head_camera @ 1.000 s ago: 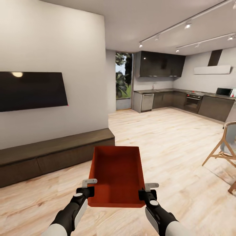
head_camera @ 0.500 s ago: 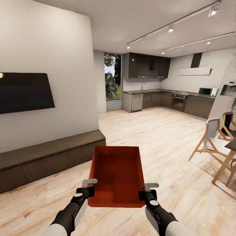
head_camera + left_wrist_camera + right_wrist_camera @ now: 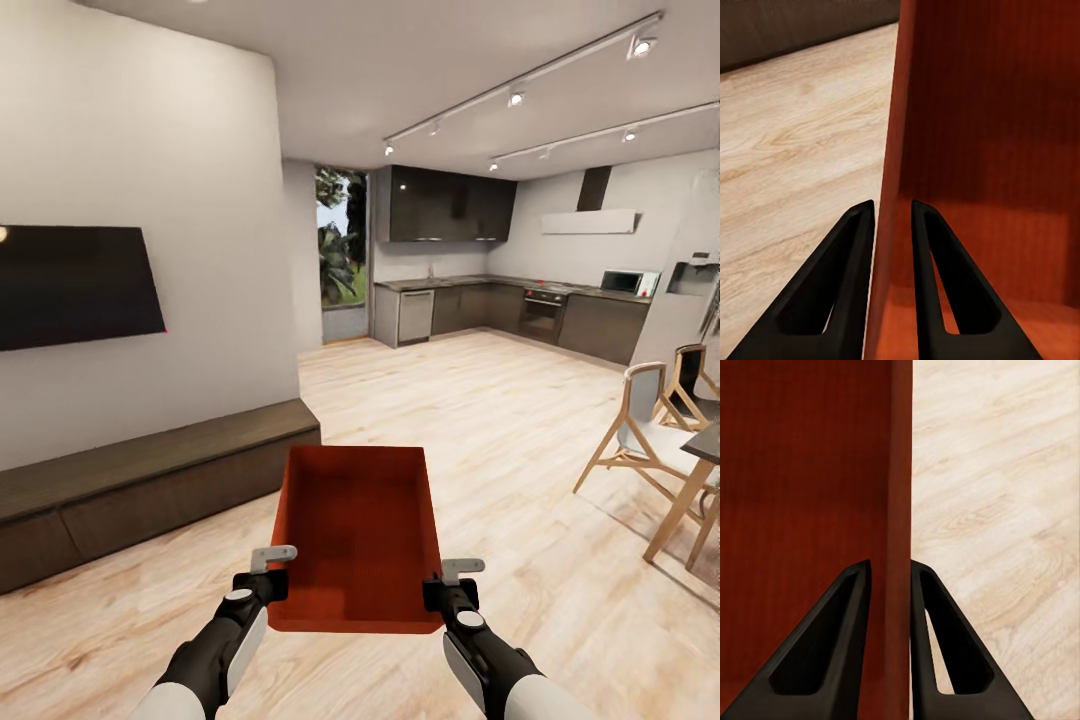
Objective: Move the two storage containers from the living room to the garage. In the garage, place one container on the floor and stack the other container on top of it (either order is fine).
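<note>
An orange-red storage container hangs in the air between the two arms, held level and open-topped above the light wood floor of the living room, its long sides running away from the robot. The left gripper is clamped over the container's left wall near the nearest corner, and the left wrist view shows one dark finger outside the wall and the other inside, pressed against the ribbed plastic. The right gripper pinches the opposite wall the same way, close to the near right corner; in the right wrist view its fingers straddle the red rim, with bare planks just beyond the outer finger. Nothing lies inside the bin that I can see. Out past the left gripper, a long dark low bench runs along the white wall, and above it hangs a black flat TV. Straight ahead of both grippers, well beyond the container's far end, the planks lead to a dark-fronted kitchen with a tall window beside it. Off past the right gripper stand pale wooden chairs by the edge of a dark table.
</note>
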Controlling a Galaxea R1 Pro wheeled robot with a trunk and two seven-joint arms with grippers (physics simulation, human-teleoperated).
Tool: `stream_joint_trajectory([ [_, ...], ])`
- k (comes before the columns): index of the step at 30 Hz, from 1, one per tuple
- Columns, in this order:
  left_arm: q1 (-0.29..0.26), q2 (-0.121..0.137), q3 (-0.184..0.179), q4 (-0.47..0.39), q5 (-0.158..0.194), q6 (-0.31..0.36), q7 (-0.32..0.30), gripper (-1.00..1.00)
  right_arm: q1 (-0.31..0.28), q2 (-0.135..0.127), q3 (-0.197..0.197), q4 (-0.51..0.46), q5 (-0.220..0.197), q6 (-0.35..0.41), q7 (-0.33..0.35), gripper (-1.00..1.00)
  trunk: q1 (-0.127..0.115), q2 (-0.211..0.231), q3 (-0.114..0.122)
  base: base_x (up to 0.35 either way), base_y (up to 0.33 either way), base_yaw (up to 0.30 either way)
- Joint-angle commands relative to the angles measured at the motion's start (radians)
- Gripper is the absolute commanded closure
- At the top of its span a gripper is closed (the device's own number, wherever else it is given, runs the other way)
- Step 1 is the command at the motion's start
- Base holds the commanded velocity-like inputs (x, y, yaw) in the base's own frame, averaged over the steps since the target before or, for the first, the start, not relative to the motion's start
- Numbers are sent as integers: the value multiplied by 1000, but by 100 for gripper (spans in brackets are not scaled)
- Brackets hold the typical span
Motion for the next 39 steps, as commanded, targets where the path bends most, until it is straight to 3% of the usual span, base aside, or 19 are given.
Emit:
stream_joint_trajectory([
  [1, -1, 0, 18, -31, -17, -31, 14, 100, 0, 0, -6, 2, -14, -4, -6, 100, 0, -1, -1, 0, 0, -19],
  [9, -1, 0, 18, -31, -17, -31, 14, 100, 0, 0, -6, 2, -14, -5, -6, 100, 0, -1, -1, 0, 0, -84],
  [39, -1, 0, 17, -18, -15, -31, 14, 100, 0, 1, -6, 3, -14, -5, -6, 100, 0, -1, -1, 0, 0, -243],
])
